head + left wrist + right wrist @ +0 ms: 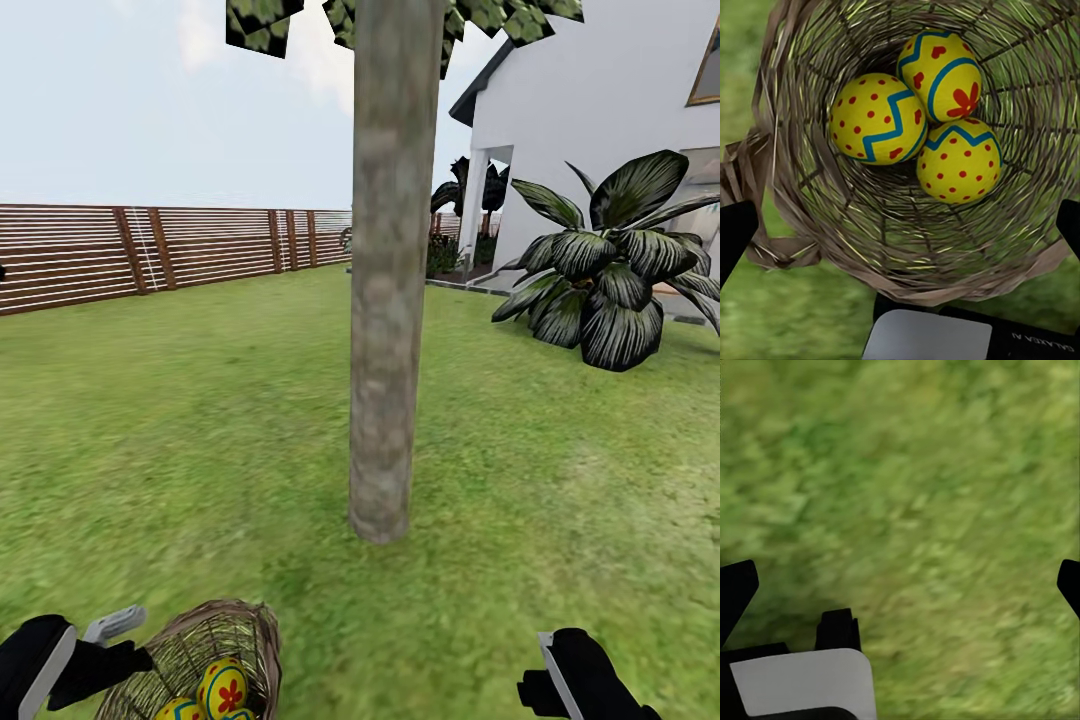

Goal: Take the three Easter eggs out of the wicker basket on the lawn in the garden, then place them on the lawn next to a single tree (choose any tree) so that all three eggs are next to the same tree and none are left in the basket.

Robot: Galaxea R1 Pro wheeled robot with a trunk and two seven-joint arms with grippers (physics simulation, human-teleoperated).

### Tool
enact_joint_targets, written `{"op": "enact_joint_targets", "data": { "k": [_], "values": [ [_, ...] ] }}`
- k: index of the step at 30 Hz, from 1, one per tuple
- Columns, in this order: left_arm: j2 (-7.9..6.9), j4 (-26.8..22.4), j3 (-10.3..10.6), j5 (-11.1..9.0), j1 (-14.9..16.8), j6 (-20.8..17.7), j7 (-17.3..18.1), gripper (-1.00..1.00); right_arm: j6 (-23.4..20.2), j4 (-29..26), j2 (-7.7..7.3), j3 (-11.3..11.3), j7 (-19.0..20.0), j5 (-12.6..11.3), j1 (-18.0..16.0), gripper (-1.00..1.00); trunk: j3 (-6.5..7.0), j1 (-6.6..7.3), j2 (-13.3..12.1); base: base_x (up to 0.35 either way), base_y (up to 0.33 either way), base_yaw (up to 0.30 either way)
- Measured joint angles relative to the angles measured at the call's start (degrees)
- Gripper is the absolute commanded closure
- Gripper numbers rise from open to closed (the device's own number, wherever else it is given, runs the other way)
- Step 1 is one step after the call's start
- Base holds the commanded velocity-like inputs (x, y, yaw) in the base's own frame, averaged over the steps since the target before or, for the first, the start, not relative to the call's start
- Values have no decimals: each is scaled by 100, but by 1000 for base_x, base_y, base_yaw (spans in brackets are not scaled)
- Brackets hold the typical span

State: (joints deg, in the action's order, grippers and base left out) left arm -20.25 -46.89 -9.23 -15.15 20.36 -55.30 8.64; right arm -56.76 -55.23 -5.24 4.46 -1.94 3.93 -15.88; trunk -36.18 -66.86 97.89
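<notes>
Brown open-weave wicker basket [205,660] sits at the bottom edge of the head view, left of centre, on or just over the lawn [200,420]; can't tell if it touches the grass. All three Easter eggs [919,112] are inside it: the left wrist view looks straight down into the basket [810,217], eggs bunched together at the bottom and touching each other. One has a blue zigzag and red dots [878,118], one a blue band with red hearts and a red flower [941,73], one a zigzag over red dots [960,160]. Head view catches parts of all three eggs, the flower one [224,688] clearest. Left gripper [95,655] is right against the basket's left side; in its wrist view the dark fingertips [735,236] stand wide apart at both frame edges, straddling the basket, jaws spread, not clamped on the weave as far as I can see. Loop handle [754,187] hangs off the rim near one finger. Right gripper [560,675] is low at the right, well apart from the basket; its wrist view shows blurred grass [915,510] between widely separated fingertips [735,592], nothing held. Tree [388,300] trunk stands dead ahead, mottled grey-brown, base in the grass beyond the basket. Slatted wooden fence [150,250] at back left, white house [590,130] and a dark broad-leaf plant [610,280] at right.
</notes>
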Motion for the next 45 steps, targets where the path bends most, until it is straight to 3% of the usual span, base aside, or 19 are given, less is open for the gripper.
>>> {"op": "enact_joint_targets", "data": {
  "k": [17,23,31,45],
  "values": [
    [42,9,18,0,0,3,-6,-100,4,0,13,-46,-1,-1,0,-100,0,3,0,262,-131,0],
    [13,8,15,8,0,-5,-1,-100,18,11,18,-192,-7,-9,0,-100,0,0,0,58,-50,0],
    [0,1,12,7,0,-9,3,-100,15,12,54,-210,-16,-8,0,-100,0,0,0,2,-2,0],
    [-39,-1,-12,1,0,-9,3,-100,15,18,118,-208,-26,0,0,-100,-251,-307,560,0,0,0]
  ]
}}
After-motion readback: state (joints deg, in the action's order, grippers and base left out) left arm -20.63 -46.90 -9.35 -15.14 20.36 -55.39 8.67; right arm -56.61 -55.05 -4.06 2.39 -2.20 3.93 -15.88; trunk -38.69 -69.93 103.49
